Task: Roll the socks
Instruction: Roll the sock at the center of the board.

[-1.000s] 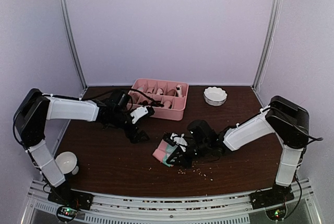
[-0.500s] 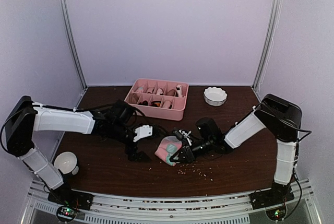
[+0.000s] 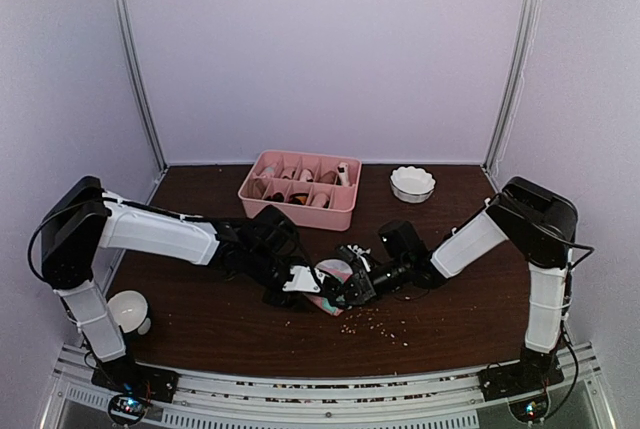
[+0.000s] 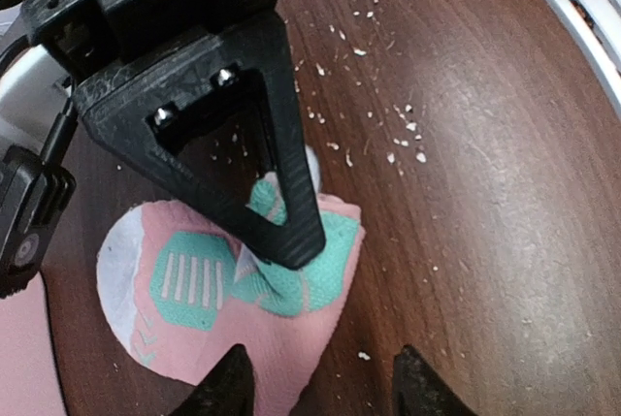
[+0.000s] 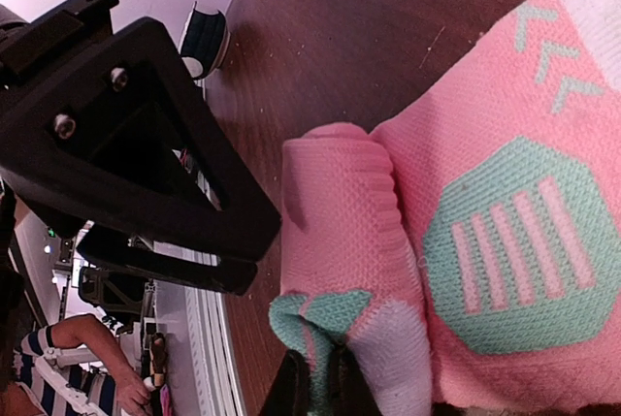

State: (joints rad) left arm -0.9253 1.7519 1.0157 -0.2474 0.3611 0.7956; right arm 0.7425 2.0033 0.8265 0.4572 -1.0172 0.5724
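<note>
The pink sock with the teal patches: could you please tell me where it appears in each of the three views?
Top external: the pink sock lies mid-table, just in front of the pink tray.
Left wrist: lower left, with its striped teal patch showing.
Right wrist: it fills the right half, folded over at its left edge.
Shared landmark: the dark wood table under it.

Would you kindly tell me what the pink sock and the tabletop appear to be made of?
The pink sock looks like matte knitted fabric: looped stitches show close up. The tabletop looks like dark wood or wood-look laminate, slightly glossy: streaked grain, soft sheen.
</note>
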